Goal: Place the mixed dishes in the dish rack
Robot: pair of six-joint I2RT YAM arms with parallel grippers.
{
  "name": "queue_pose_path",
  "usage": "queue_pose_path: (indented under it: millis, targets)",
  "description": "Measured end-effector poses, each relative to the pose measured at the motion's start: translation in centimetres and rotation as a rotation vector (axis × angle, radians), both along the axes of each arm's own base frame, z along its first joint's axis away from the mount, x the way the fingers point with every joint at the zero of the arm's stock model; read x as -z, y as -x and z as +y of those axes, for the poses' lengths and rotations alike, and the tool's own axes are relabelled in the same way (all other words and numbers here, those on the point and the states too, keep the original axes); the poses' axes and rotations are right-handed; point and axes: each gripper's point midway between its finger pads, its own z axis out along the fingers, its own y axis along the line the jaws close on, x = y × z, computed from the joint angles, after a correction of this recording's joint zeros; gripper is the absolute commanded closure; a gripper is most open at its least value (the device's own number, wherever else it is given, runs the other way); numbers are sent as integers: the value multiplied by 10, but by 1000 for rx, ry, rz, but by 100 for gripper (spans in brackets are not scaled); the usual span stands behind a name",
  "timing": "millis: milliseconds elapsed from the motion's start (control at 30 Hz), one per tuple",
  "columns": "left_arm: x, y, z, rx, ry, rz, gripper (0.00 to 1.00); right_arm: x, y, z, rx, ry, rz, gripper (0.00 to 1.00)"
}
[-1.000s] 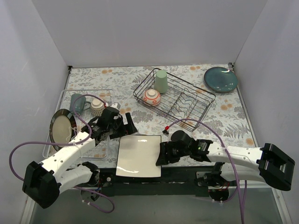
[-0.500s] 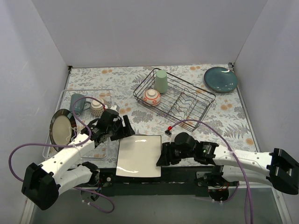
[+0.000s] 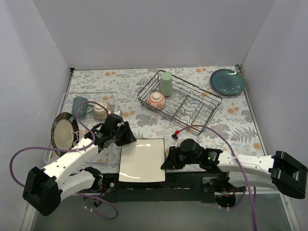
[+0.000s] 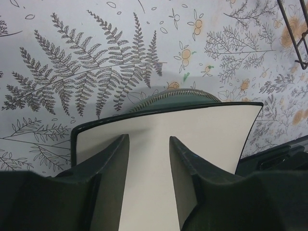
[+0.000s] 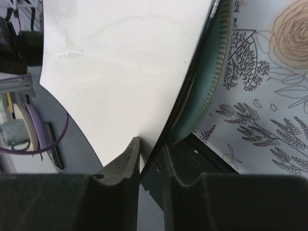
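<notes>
The left gripper (image 3: 126, 136) sits at the ten o'clock corner of the white plate (image 3: 143, 161). Its jaws are about half open over the plate's surface, with no grip visible. The plate lies at the table's six o'clock, by the near edge, on top of a green plate (image 4: 173, 97). At its three o'clock rim, the right gripper (image 3: 168, 161) pinches narrowly on the edge. The rack (image 3: 192, 86) stands at one o'clock. If lifted by that one thin rim pinch, the plate could swing, slip free, or drag the green plate off the edge.
</notes>
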Motion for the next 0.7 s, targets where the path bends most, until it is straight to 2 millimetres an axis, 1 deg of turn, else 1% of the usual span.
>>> queue_pose_path:
  millis: [33, 67, 100, 133, 200, 233, 367, 467, 700]
  targets:
    - [1, 0, 0, -1, 0, 3, 61, 0, -1, 0, 11, -1, 3, 87]
    - [1, 0, 0, -2, 0, 5, 59, -1, -4, 0, 29, -1, 4, 95]
    - [1, 1, 0, -2, 0, 6, 53, -1, -6, 0, 44, -3, 5, 97]
    - [1, 1, 0, -3, 1, 6, 50, -3, -8, 0, 64, -7, 9, 99]
    - [-1, 0, -2, -2, 8, 6, 44, -10, -12, 1, 85, -16, 4, 99]
    - [-3, -1, -2, -3, 12, 2, 39, -13, -13, 1, 93, -14, 0, 99]
    - [-10, -3, -6, 3, 23, -13, 33, -25, -21, -2, 125, 8, -33, 99]
    - [-15, -7, -8, 5, 28, -21, 31, -32, -27, -6, 145, 24, -66, 99]
    - [-13, -10, -8, 12, 5, -20, 30, -31, -32, -18, 191, 56, -92, 99]
